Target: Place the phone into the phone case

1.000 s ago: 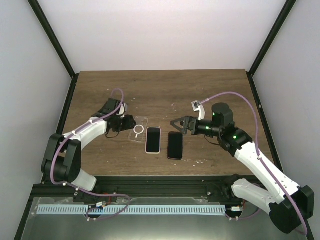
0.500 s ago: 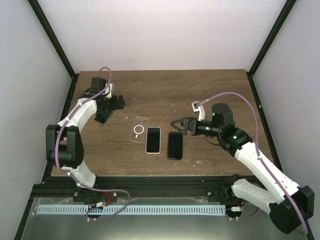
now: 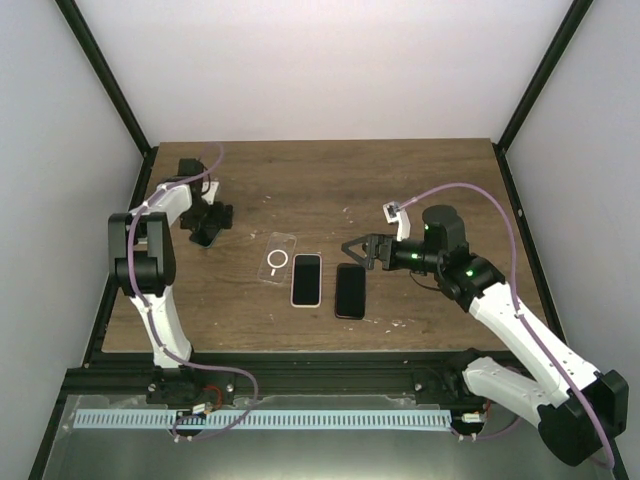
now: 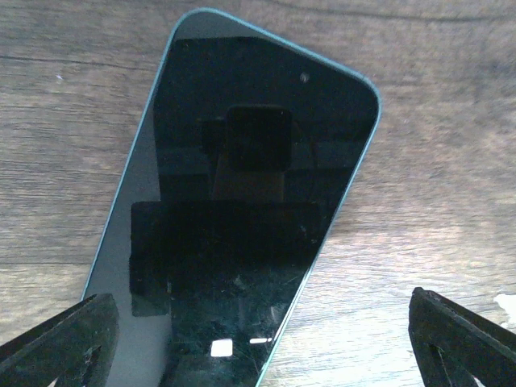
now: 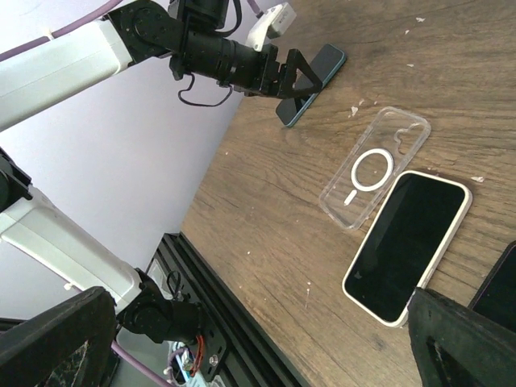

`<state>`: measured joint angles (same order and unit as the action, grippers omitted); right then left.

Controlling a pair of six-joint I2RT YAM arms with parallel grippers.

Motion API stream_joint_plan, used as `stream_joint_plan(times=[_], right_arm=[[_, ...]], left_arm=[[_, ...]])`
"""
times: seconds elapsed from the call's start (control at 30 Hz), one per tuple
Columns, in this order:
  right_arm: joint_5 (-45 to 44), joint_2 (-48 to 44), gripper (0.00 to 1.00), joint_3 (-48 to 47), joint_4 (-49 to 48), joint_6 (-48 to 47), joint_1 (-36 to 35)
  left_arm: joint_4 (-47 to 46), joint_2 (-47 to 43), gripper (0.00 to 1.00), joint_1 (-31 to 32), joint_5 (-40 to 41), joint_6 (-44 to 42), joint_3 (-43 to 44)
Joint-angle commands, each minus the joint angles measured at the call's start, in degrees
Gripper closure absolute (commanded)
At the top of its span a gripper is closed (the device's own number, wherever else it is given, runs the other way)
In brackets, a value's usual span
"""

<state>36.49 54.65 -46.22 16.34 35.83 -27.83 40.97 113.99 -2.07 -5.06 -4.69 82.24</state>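
Note:
The clear phone case [image 3: 277, 257] with a white ring lies flat mid-table, also in the right wrist view [image 5: 375, 169]. Beside it on the right lie a white-edged phone [image 3: 306, 279] [image 5: 407, 246] and a black phone [image 3: 350, 290], both screen up. A teal-edged phone [image 4: 242, 201] [image 5: 326, 64] lies at the far left. My left gripper [image 3: 204, 235] [image 4: 258, 355] hangs open just over it, its fingers [image 4: 56, 343] on either side and apart from it. My right gripper [image 3: 355, 247] [image 5: 258, 355] is open and holds nothing, above the black phone's far end.
A black frame rail [image 3: 300, 365] runs along the table's near edge, and black posts [image 3: 105, 90] stand at the back corners. White walls close in the left, right and back. Purple cables [image 3: 470, 195] loop over both arms.
My left arm swung from beside the case to the far left of the table, and its gripper opened. The right arm, the case and the two middle phones stayed put.

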Motion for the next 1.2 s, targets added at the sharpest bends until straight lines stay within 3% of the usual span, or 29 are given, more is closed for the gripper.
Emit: stream_joint_plan(times=[0.0, 0.6, 1.17], right_arm=[[-1.45, 0.19, 0.00, -3.24, 1.99, -1.55, 0.52], [-2.69, 1.09, 0.00, -3.45, 2.97, -2.35, 0.59], [-1.81, 0.66, 0.00, -2.19, 1.58, -1.60, 0.55]], left_arm=[[-0.39, 1.49, 0.00, -1.09, 1.50, -3.83, 3.36], [3.02, 8.21, 0.03, -2.07, -5.83, -4.78, 7.36], [3.73, 2.02, 0.12, -0.16, 0.23, -4.73, 2.32]])
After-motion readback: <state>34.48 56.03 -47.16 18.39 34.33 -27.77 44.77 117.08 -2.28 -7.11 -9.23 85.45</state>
